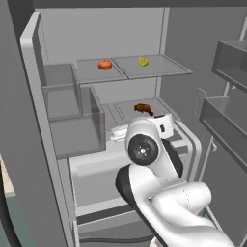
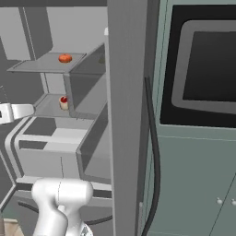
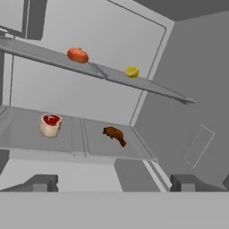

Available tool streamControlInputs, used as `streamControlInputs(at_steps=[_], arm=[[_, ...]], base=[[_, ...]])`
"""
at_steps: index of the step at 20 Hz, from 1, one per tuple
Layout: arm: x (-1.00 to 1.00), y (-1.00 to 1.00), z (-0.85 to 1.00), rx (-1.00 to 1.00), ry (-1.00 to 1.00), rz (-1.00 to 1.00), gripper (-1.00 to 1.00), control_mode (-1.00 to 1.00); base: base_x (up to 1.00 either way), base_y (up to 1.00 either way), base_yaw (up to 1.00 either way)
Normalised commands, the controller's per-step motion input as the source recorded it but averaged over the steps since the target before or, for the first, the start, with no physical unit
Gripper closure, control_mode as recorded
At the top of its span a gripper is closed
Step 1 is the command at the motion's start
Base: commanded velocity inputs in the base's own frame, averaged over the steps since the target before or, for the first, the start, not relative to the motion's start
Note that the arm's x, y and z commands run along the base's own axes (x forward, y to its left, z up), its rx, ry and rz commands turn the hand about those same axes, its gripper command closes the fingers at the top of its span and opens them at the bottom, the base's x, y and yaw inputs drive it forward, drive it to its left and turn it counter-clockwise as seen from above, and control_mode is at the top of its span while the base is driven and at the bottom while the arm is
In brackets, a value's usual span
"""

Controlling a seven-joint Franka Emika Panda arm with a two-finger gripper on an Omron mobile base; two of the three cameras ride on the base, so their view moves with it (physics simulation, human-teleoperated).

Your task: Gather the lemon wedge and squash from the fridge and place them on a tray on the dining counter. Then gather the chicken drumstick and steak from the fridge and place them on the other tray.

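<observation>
The fridge stands open in front of me. An orange-red squash (image 1: 104, 64) (image 2: 65, 58) (image 3: 78, 55) and a yellow lemon wedge (image 1: 143, 61) (image 3: 132, 71) lie on the upper shelf. One shelf lower sit the red-topped steak (image 3: 50, 124) (image 2: 63, 102) and the brown chicken drumstick (image 1: 143, 108) (image 3: 114, 134). My gripper (image 3: 115, 183) is open and holds nothing. It hovers in front of the lower shelf, short of the food and pointing into the fridge.
Clear bins (image 1: 72, 113) fill the fridge's left side. Door shelves (image 1: 226, 120) jut out on the right. Below the lower shelf is a white drawer front (image 1: 96, 169). A wall oven (image 2: 203, 69) and green cabinets (image 2: 193, 184) stand beside the fridge.
</observation>
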Motion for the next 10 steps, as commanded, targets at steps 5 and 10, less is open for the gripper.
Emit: streamControlInputs(at_steps=[5,10], arm=[[0.34,-0.39,-0.02,0.11,0.03,0.03,-1.00,-1.00],[0.71,-0.01,0.00,0.12,0.14,0.02,-1.00,-1.00]], base=[[0.00,0.00,0.00],[0.00,0.00,0.00]])
